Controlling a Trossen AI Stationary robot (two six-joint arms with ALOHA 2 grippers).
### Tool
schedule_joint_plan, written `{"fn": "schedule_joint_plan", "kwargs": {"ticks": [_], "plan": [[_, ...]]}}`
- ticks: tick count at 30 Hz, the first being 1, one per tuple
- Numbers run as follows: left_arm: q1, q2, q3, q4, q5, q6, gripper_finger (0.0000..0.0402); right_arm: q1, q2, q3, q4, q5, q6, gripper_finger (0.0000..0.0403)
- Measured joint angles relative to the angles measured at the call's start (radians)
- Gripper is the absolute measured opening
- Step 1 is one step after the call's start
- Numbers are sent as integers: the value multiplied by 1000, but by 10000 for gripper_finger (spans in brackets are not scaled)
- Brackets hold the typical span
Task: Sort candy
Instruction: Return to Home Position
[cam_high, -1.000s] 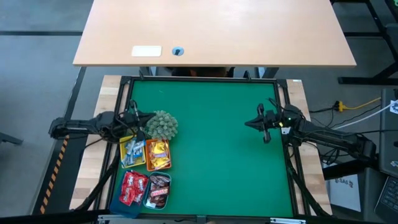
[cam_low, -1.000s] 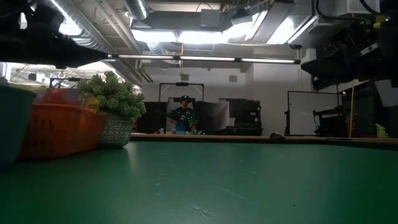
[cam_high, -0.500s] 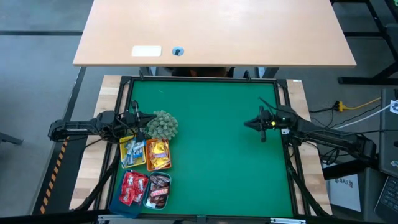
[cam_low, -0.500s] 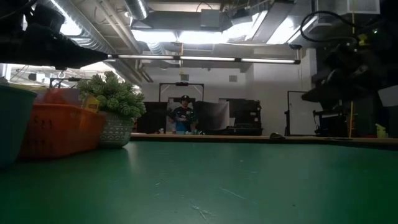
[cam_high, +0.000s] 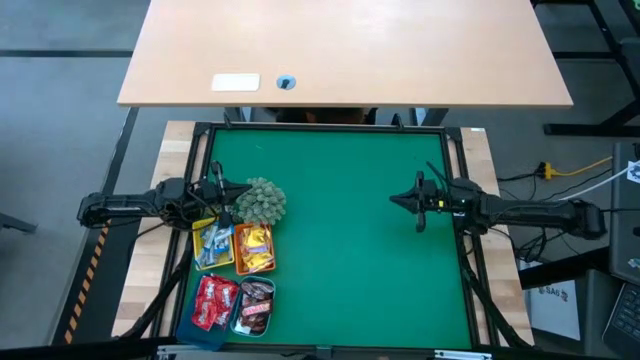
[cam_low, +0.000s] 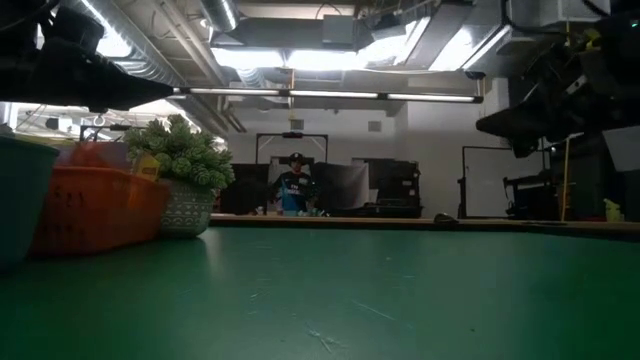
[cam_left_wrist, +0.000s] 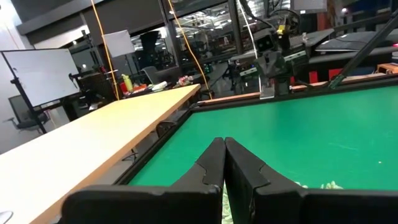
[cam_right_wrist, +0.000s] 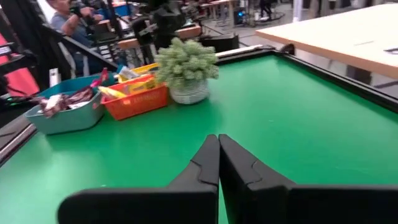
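The candy lies sorted in small trays at the table's near left. The blue-white sweets (cam_high: 211, 244) and the yellow packets (cam_high: 255, 248) sit side by side. The red packets (cam_high: 213, 300) and the brown bars (cam_high: 256, 304) lie nearer the front edge. My left gripper (cam_high: 243, 189) is shut and empty, level, just left of the spiky plant ball (cam_high: 262, 201); the left wrist view shows its fingers closed (cam_left_wrist: 224, 143). My right gripper (cam_high: 393, 200) hovers shut and empty over bare green mat at the right, pointing toward the trays (cam_right_wrist: 219, 140).
The plant ball's pot (cam_right_wrist: 186, 93) stands on the mat just beyond the orange tray (cam_right_wrist: 138, 101) and the teal tray (cam_right_wrist: 62, 117). Green mat (cam_high: 350, 260) stretches between the two grippers. A black frame (cam_high: 466, 250) rims the mat. A wooden table (cam_high: 350, 50) lies beyond the far edge.
My right arm has swung toward the table's far edge and now lies straight across the right rim. Its gripper has turned a little, staying shut over about the same spot. The candy and trays have not moved.
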Motion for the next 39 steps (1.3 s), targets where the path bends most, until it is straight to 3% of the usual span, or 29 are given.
{"fn": "schedule_joint_plan", "kwargs": {"ticks": [10, 28, 39], "plan": [[0, 0, 0, 6, -62, 55, 1, 208, -31, 0, -9, 134, -12, 1], [0, 0, 0, 8, -75, 50, 2, 206, -305, 0, -321, 127, -51, 1], [0, 0, 0, 8, -81, 3, 1, 206, -353, 0, -324, 152, -159, 1]]}}
